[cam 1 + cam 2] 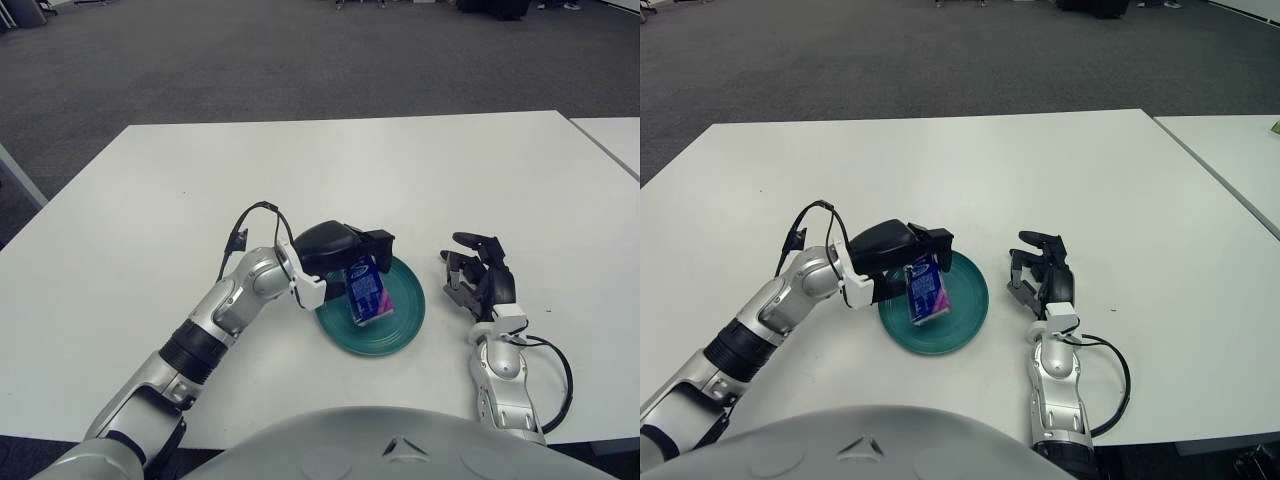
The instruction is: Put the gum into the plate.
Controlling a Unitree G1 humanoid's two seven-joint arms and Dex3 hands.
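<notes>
A: Where is the gum right now?

B: Over the teal plate, inside its rim, toward the plate's left half. Its lower end looks to be touching or nearly touching the plate's floor; I can't tell which. It stands tilted, not flat.

A: And the left hand?

B: It sits at the plate's upper-left edge, fingers closed around the top of the pack. The hold is not let go.

A: The right hand?

B: It shows just right of the plate on the white table, idle, fingers loosely curled around nothing.

A: What could go wrong?

B: In my judgement, if the fingers open while the pack leans, it may topple toward the plate's rim and slide partly out. A finger catching the pack on withdrawal could also drag it, or nudge the plate itself.
</notes>
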